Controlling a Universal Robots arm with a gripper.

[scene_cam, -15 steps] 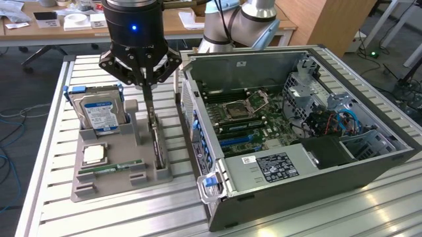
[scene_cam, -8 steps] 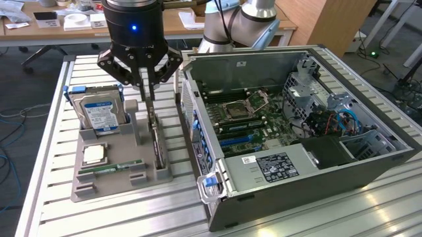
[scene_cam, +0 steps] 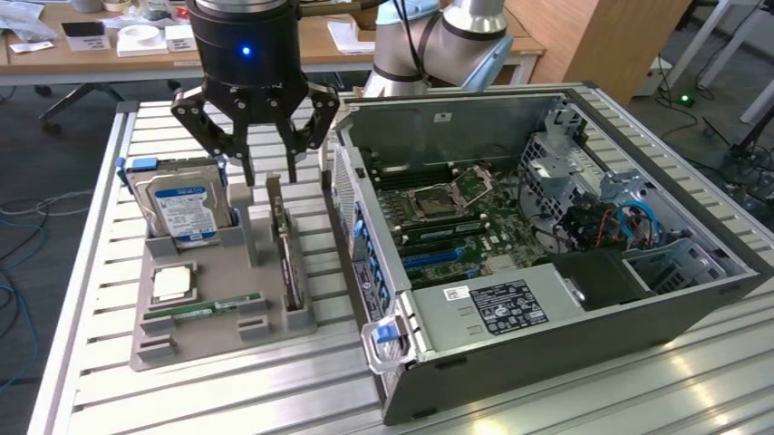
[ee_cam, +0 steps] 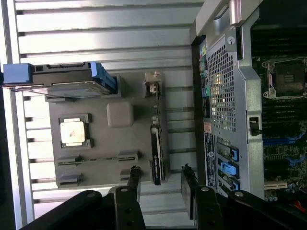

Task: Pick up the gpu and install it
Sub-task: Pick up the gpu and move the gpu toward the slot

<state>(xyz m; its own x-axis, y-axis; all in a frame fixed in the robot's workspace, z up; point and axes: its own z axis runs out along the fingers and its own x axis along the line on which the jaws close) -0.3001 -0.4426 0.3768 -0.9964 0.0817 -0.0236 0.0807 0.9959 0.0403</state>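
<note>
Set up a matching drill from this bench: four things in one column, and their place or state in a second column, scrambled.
Column one
1. gpu
2. hard drive
3. CPU
4. claw

Column two
A. lying flat in a recess of the grey holder
B. open, hanging above the holder
C. standing on its long edge in a slot, on the side nearest the computer case
D. upright, blue-white label showing

Pairs: 1-C, 2-D, 3-A, 4-B
</note>
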